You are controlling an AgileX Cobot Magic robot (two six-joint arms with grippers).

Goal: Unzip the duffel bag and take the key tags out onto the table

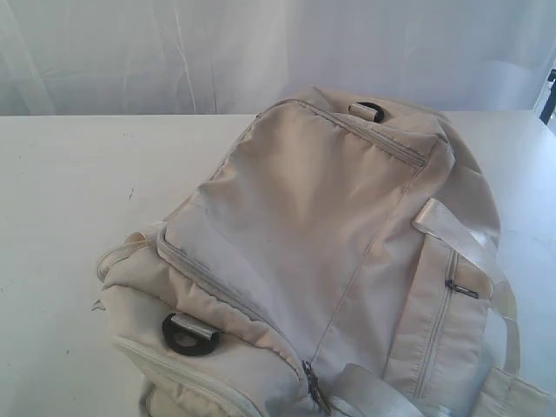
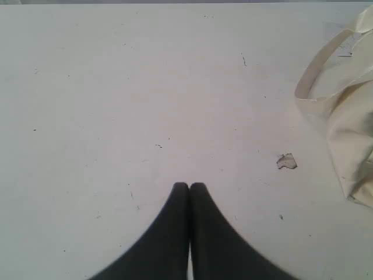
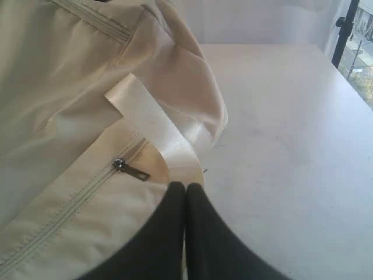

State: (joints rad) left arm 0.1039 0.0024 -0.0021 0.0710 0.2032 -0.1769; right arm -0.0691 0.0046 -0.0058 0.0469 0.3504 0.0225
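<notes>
DESK: Which step is shown?
FIELD: The opening one. The duffel bag (image 1: 321, 226) is seen zipped shut on the white worktop (image 1: 69, 191). No key tags are visible; they are presumed to be inside.
DESK: What is called for next?
FIELD: The main zip pull (image 1: 313, 382) must be pinched, so a claw must first be parted.
DESK: And the arms?
FIELD: The left claw (image 2: 189, 186) is held closed and empty above bare worktop beside the bag. The right claw (image 3: 186, 185), likewise closed on nothing, is poised near the side-pocket pull (image 3: 131, 169).

White table (image 1: 61, 200) carries duffel bag (image 1: 321, 226) (zipped).
</notes>
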